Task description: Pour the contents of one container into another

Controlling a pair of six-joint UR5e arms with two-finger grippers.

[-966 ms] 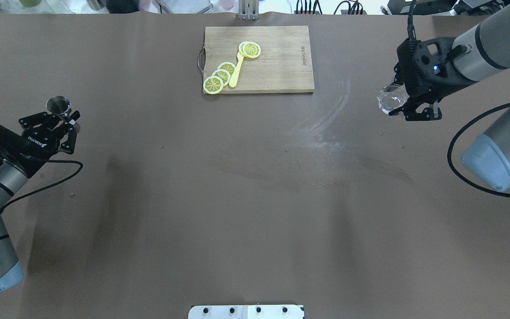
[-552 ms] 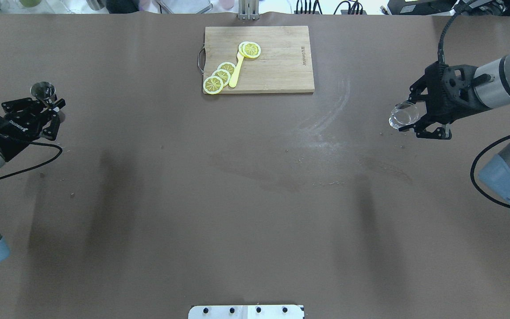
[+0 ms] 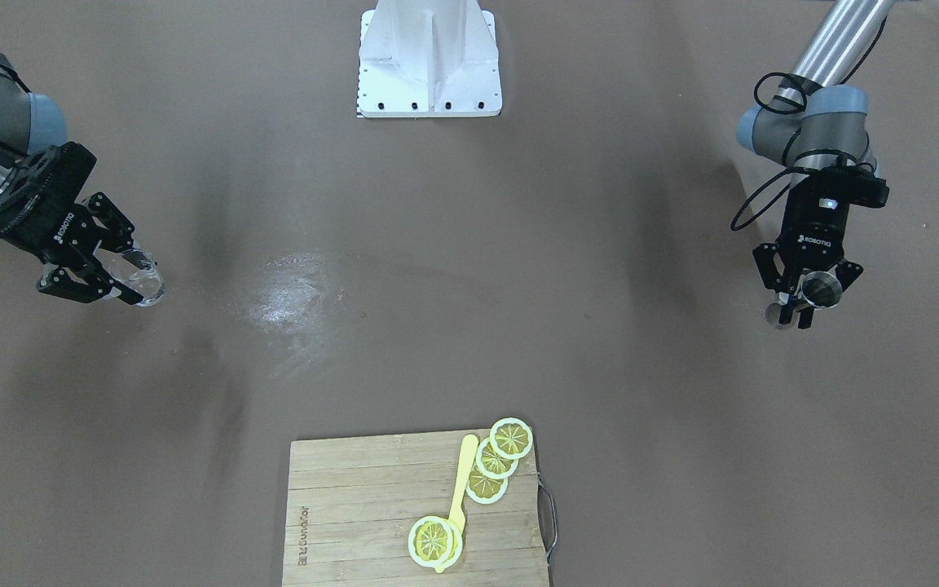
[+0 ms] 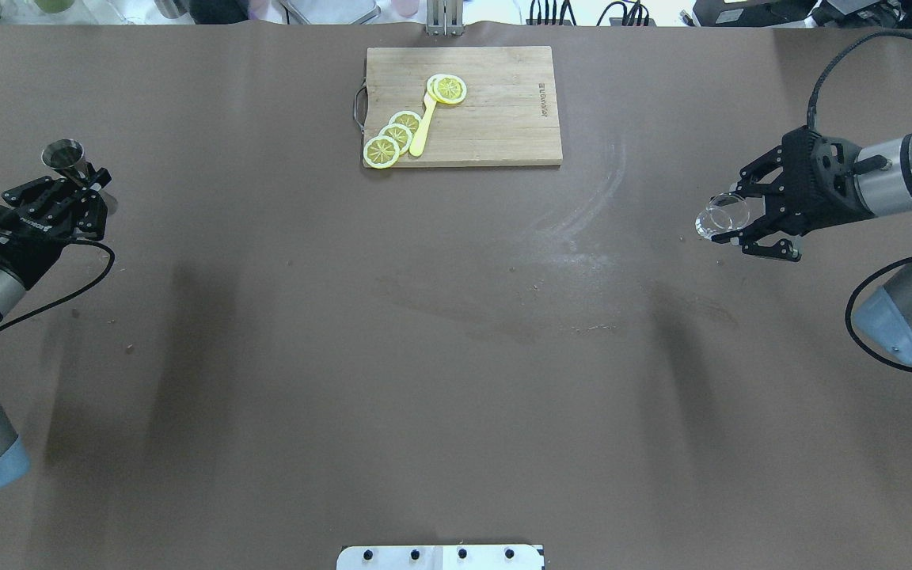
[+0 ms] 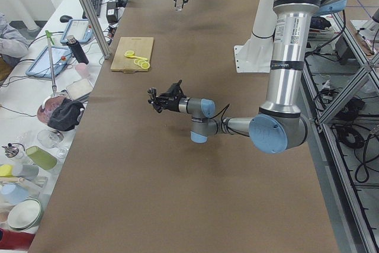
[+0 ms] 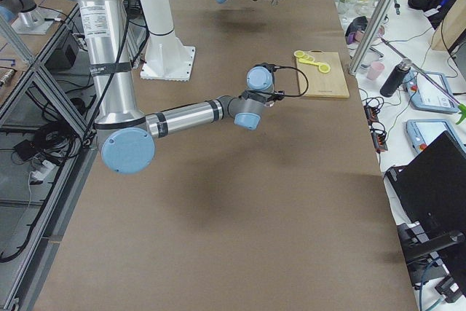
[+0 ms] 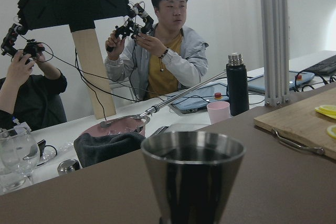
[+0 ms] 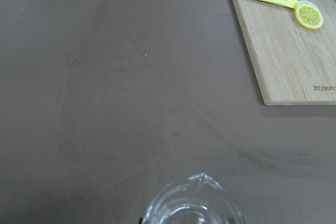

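The right gripper [image 4: 733,228] is clenched on a clear glass beaker [image 4: 719,215] at the far right; it is judged light, brittle and slick, best held by its wall. The left gripper [image 4: 85,196] is clamped about a small steel jigger [image 4: 62,155], far left, judged rigid and light.

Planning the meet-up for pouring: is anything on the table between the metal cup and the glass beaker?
Nothing visible does. The cutting board lies toward the far edge, off the line between metal cup and glass beaker.
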